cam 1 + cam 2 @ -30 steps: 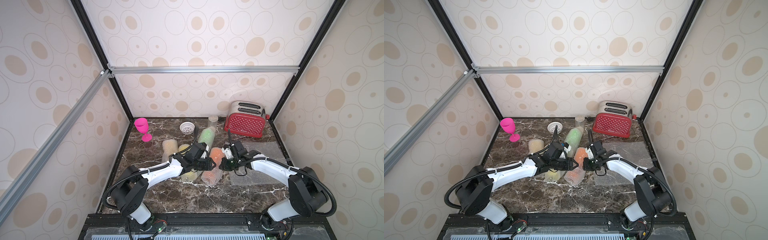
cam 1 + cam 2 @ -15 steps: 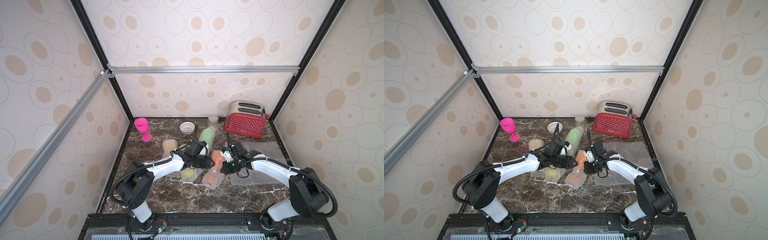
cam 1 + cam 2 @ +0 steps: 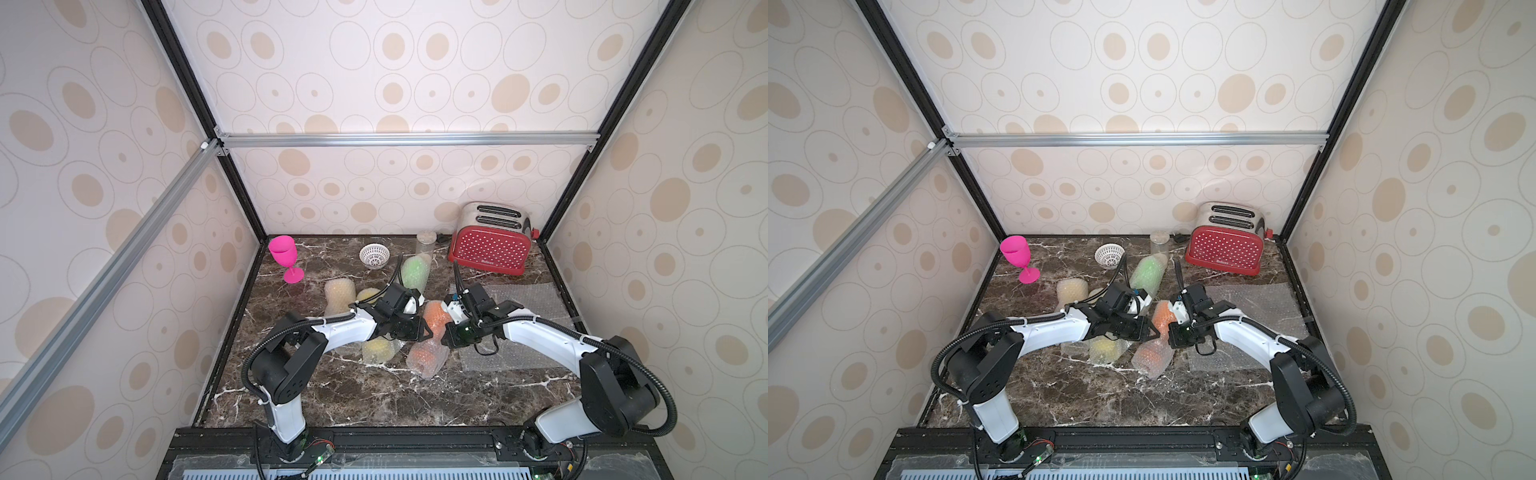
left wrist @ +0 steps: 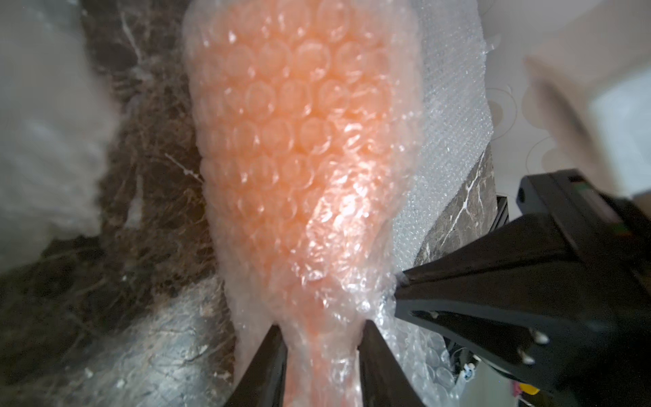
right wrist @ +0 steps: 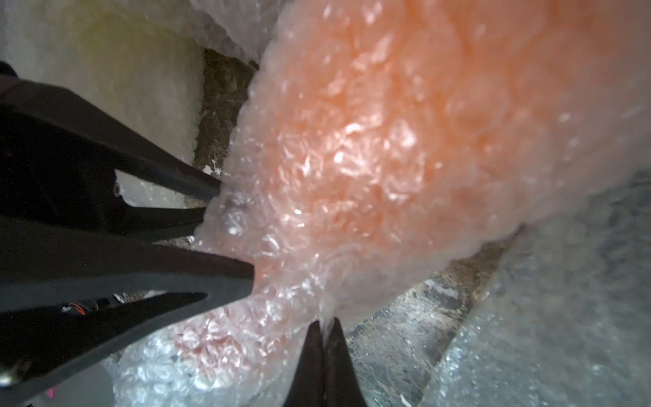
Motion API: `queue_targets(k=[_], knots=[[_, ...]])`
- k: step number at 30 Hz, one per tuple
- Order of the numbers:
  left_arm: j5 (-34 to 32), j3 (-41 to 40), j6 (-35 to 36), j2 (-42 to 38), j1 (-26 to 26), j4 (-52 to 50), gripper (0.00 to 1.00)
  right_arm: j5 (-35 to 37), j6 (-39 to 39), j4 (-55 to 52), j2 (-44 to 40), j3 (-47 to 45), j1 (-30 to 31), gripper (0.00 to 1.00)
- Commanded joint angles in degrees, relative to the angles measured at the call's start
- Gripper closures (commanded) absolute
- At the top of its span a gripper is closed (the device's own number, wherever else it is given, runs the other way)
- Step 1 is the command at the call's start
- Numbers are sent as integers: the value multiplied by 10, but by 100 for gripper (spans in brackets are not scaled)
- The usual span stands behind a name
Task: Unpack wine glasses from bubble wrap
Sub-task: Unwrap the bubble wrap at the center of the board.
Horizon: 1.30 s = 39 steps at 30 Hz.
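An orange wine glass rolled in bubble wrap (image 3: pixel 430 338) (image 3: pixel 1154 336) lies mid-table. In the left wrist view my left gripper (image 4: pixel 322 352) is shut on the narrow stem end of this bundle (image 4: pixel 303 141), one finger on each side. My right gripper (image 5: pixel 326 329) is shut on a thin fold of the same bubble wrap (image 5: pixel 370 141). In both top views the two grippers meet at the bundle, left gripper (image 3: pixel 422 330) and right gripper (image 3: pixel 446 334). Green (image 3: pixel 415 270), yellow (image 3: pixel 378 347) and amber (image 3: pixel 338 297) wrapped glasses lie nearby. A pink glass (image 3: pixel 284 257) stands bare.
A flat bubble wrap sheet (image 3: pixel 523 303) lies on the right under my right arm. A red toaster (image 3: pixel 488 245), a clear jar (image 3: pixel 424 243) and a white lattice bowl (image 3: pixel 374 254) stand along the back. Walls close in on three sides.
My left gripper opened wider, then closed on the stem end of the orange bundle. The bundle has barely moved. The right gripper stayed shut.
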Motion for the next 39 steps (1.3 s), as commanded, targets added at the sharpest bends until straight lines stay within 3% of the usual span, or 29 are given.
queue_targets(k=[1, 4, 9, 16, 24, 30, 39], knots=[[13, 2, -4, 0, -1, 22, 85, 15, 2, -12, -16, -2, 3, 93], [6, -5, -14, -11, -2, 28, 100, 32, 1, -16, -26, -5, 4, 86], [-10, -10, -33, -33, -6, 29, 100, 71, 2, -28, -38, -3, 6, 72], [-63, 8, -59, -56, -25, -7, 100, 122, 1, -20, -59, 1, 29, 61], [-118, 24, -81, -66, -44, -44, 100, 178, 16, -24, -37, 25, 51, 59], [-122, -2, -131, -84, -50, -7, 100, 228, 31, -17, -20, 32, 57, 60], [-120, -30, -173, -99, -54, 34, 100, 237, 41, 15, 7, 51, 60, 60]])
